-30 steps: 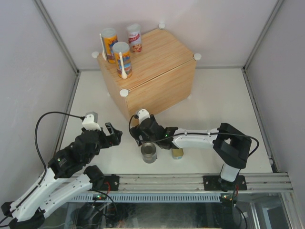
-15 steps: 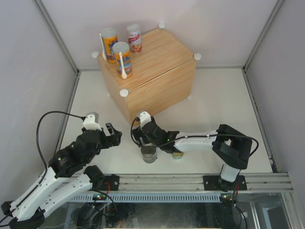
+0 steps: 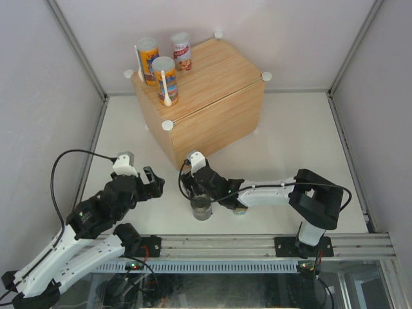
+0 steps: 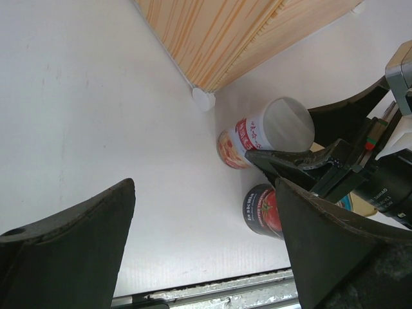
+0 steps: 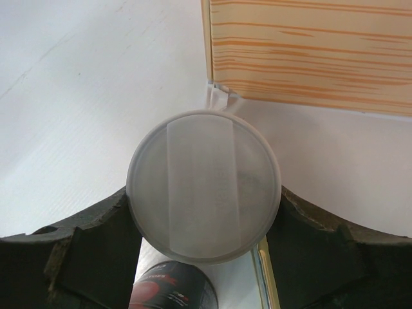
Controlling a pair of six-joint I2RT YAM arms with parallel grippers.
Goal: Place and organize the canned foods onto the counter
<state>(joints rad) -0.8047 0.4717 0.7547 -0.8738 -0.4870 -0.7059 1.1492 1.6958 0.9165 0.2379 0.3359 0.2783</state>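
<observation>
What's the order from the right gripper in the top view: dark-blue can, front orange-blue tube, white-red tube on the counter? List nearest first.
1. Dark-blue can, on the table beside the right gripper.
2. Front orange-blue tube, at the counter front-left edge.
3. White-red tube, at the counter's back.

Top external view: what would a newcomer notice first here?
The big wood-grain box at the back, with three tall tubes clustered on its far-left corner. In front of it, the right hand brackets a white-lidded tube standing on the table, with a dark-blue can just beside. The left hand hangs open nearby.
</observation>
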